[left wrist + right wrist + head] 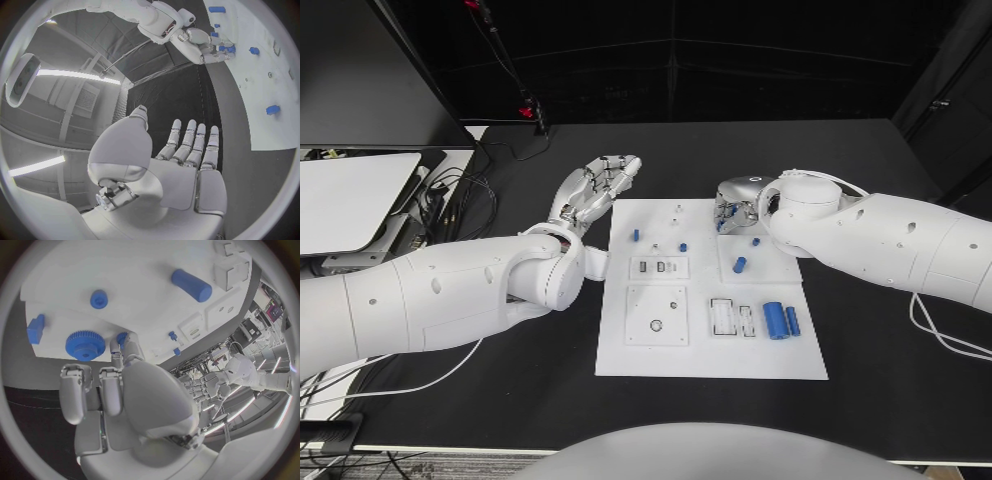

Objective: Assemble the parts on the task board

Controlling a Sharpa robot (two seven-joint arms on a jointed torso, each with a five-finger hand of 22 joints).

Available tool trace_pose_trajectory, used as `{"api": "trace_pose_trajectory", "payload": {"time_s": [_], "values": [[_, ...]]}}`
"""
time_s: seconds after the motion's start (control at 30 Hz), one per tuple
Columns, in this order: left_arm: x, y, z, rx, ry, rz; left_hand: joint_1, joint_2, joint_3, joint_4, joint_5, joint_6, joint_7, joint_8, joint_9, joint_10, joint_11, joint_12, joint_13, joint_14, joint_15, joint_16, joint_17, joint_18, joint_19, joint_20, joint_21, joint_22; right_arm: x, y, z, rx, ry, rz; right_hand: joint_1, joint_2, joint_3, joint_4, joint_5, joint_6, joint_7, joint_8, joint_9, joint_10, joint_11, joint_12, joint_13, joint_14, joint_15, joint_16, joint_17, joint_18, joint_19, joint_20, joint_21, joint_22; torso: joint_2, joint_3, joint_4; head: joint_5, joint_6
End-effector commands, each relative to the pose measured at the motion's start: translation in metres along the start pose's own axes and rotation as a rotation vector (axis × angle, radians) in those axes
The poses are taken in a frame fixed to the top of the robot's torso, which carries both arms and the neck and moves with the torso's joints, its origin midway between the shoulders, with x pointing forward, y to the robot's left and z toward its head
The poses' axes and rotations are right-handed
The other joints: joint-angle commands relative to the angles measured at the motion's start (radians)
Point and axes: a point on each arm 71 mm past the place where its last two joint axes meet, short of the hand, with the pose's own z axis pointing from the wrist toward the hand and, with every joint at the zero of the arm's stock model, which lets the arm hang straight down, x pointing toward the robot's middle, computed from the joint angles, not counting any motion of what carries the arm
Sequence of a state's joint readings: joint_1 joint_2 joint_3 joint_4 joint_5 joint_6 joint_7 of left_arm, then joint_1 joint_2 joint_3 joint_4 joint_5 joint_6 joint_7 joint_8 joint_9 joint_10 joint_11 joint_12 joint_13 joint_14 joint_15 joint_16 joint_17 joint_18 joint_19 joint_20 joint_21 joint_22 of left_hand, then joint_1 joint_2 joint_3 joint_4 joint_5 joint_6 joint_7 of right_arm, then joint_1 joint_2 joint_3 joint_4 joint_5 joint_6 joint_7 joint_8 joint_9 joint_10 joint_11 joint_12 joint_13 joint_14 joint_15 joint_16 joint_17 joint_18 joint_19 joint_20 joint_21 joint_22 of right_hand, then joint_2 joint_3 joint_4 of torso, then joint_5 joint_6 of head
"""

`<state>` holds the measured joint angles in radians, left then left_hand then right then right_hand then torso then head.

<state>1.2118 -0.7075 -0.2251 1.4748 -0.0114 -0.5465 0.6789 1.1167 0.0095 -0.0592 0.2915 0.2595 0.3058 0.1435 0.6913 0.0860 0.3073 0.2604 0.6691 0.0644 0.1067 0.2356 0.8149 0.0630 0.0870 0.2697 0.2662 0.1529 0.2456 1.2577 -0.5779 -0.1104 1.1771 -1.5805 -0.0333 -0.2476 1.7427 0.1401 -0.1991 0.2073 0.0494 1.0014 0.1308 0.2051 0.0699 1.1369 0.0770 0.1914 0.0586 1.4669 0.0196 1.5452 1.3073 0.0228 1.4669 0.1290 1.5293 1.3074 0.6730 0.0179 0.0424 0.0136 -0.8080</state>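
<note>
The left hand [593,188] hovers empty, fingers apart, above the black table [877,160] just left of the task board [710,365]. Blue parts [782,321] dot the board. At its far right corner, the right hand [737,207] curls over a blue gear [85,344]; whether it grips it is unclear.

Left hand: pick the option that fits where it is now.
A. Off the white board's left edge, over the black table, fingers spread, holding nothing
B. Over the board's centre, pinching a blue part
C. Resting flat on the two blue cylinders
A: in the head view the left hand is over the black table beside the board, and its wrist view shows fingers straight, apart and empty.
</note>
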Motion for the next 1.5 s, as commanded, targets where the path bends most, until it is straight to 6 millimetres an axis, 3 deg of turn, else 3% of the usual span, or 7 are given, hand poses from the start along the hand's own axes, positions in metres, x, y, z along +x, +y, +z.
{"api": "trace_pose_trajectory", "payload": {"time_s": [0.03,0.37,0.7,0.9,1.5], "values": [[0.001,-0.026,-0.004,0.36,0.011,-0.004,0.0,0.01,0.0,0.002,0.005,0.006,0.151,0.005,-0.001,0.004,-0.001,0.007,0.001,0.003,0.007,0.003,0.002,0.012,0.0,0.005,0.006,0.0,-0.001,0.0,-0.001,0.003,-0.046,0.006,0.02,0.006,0.009,-0.001,-0.002,0.02,-0.001,0.006,0.003,0.02,-0.004,-0.008,0.002,0.074,-0.011,0.0,0.082,-0.004,0.063,-0.01,0.005,0.189,0.0,-0.0001,-0.0009,0.001,-0.001],[0.0,-0.026,-0.004,0.359,0.009,-0.002,0.0,0.01,0.0,0.002,0.006,0.006,0.151,0.005,-0.001,0.004,-0.001,0.007,0.001,0.003,0.007,0.003,0.002,0.012,0.0,0.005,0.006,0.001,-0.015,-0.002,-0.009,-0.046,-0.274,0.084,0.038,0.013,0.023,0.0,-0.002,0.076,-0.001,0.016,0.008,0.053,-0.004,-0.034,0.001,0.076,-0.013,0.001,0.092,-0.005,0.065,-0.014,0.007,0.192,0.0,-0.0009,-0.0022,0.001,0.011],[0.0,-0.026,-0.004,0.359,0.007,0.0,-0.001,0.011,-0.001,0.002,0.006,0.006,0.151,0.005,-0.002,0.004,-0.001,0.007,0.001,0.003,0.008,0.003,0.002,0.012,0.0,0.005,0.006,0.001,-0.031,0.001,-0.02,-0.128,-0.428,0.171,0.03,0.006,0.019,0.012,-0.002,0.082,0.001,0.011,0.007,0.058,-0.001,-0.05,0.001,0.077,-0.01,0.002,0.095,-0.005,0.066,-0.013,0.007,0.193,0.001,-0.0008,0.0002,0.0,0.022],[0.001,-0.026,-0.004,0.359,0.008,-0.001,-0.001,0.011,-0.001,0.002,0.006,0.006,0.151,0.005,-0.002,0.004,0.0,0.007,0.001,0.003,0.008,0.003,0.002,0.012,-0.001,0.005,0.006,0.0,-0.034,0.008,-0.01,-0.14,-0.415,0.177,0.036,0.007,0.022,0.013,-0.002,0.086,0.0,0.008,0.006,0.062,-0.002,-0.058,0.001,0.077,-0.011,0.002,0.097,-0.006,0.067,-0.013,0.008,0.195,0.0,-0.0004,0.0004,0.008,0.028],[0.001,-0.025,-0.003,0.359,0.009,0.0,-0.001,0.011,-0.002,0.002,0.006,0.006,0.152,0.005,-0.002,0.004,0.0,0.007,0.001,0.003,0.008,0.003,0.002,0.012,-0.001,0.005,0.006,0.001,-0.034,0.032,0.023,-0.147,-0.327,0.149,0.044,0.007,0.027,0.015,-0.002,0.085,0.002,-0.002,0.004,0.063,0.0,-0.075,0.001,0.078,-0.01,0.003,0.102,-0.006,0.068,-0.012,0.009,0.198,0.001,0.0001,-0.0002,0.029,0.025]]}}
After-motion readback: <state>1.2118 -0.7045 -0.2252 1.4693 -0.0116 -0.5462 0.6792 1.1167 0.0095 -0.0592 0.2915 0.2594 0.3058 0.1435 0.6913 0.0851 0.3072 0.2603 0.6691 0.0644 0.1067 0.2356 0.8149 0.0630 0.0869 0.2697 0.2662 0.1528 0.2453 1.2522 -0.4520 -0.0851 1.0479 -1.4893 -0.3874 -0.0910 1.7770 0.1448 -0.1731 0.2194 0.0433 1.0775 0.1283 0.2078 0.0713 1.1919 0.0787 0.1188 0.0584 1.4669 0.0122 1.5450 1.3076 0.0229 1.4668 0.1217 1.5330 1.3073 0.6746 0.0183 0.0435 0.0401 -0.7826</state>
